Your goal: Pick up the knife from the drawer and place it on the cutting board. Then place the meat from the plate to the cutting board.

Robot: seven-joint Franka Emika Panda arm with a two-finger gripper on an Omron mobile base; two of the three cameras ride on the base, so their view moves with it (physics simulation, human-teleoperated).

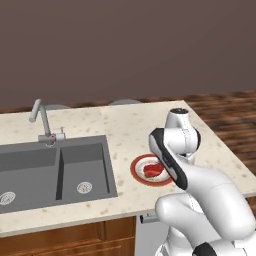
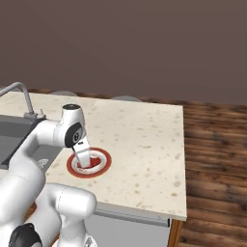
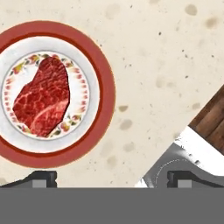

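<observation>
1. Meat (image 3: 42, 98) lies on plate (image 3: 101, 83), left half of hand view; plate sits on speckled counter (image 2: 144, 135).
2. Gripper (image 3: 111, 178) at bottom edge: fingertips wide apart, holding nothing.
3. Sink (image 1: 55, 172) at left of left base view.

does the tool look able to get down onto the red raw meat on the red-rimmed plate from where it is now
Probably yes: the tool hangs above the red-rimmed plate, nothing covers the red raw meat, and its fingertips stand wide apart. It sits off to one side, though, so it needs a small shift first.

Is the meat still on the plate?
Yes. The meat lies flat in the white middle of the plate, on the counter.
</observation>
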